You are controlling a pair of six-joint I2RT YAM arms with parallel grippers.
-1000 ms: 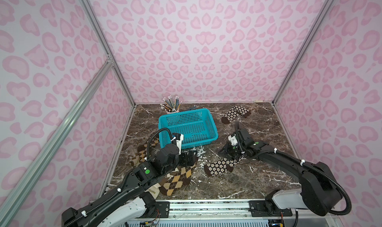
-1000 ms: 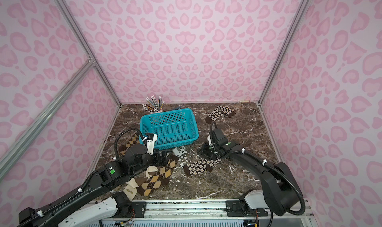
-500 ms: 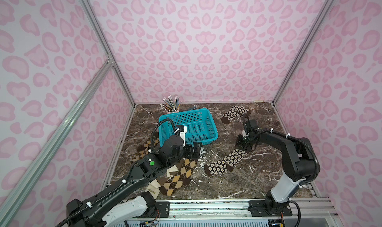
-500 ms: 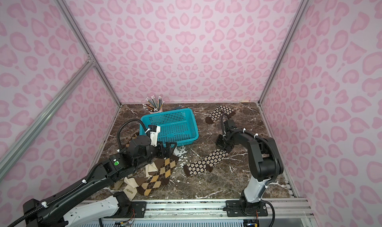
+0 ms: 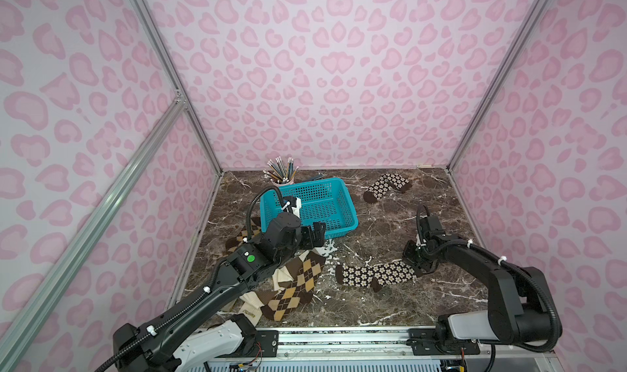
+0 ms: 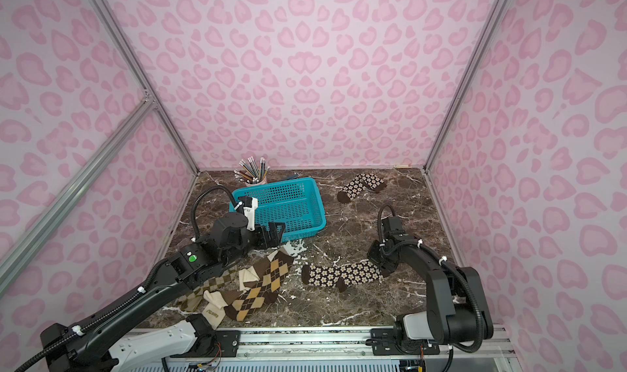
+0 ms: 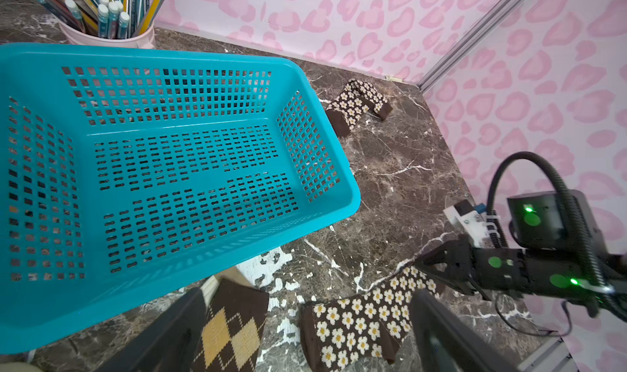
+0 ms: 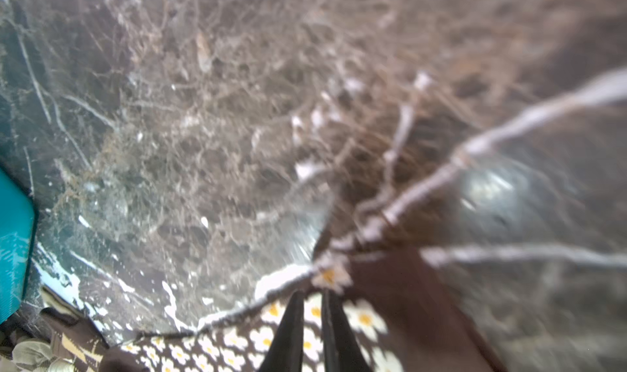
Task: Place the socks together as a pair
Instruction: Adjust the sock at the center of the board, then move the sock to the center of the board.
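Plainly, our coming move turns on where the mate lies. Our right gripper [image 5: 413, 262] sits at the right-hand end of the near flowered sock [image 5: 371, 276], toward the front edge of the tabletop [image 5: 390, 224]. In the right wrist view its jaws are narrowed to a slit with flowered knit between them, so we read it as pinching that end. From the pinch the sock's long axis runs leftward, roughly parallel to the front edge, and its other end points at the argyle sock [image 5: 298, 285]. The far flowered sock [image 5: 386, 185] lies bent near the back edge, well apart from the held one, away from the gripper and a little to its left. Our left gripper [image 5: 315, 234] hangs wide open and empty at the near corner of the basket [image 5: 342, 229], which stands between it and the far sock. We judge the right arm nearer, so letting the near sock lie and going empty to the back edge to fetch the far one falls to it.
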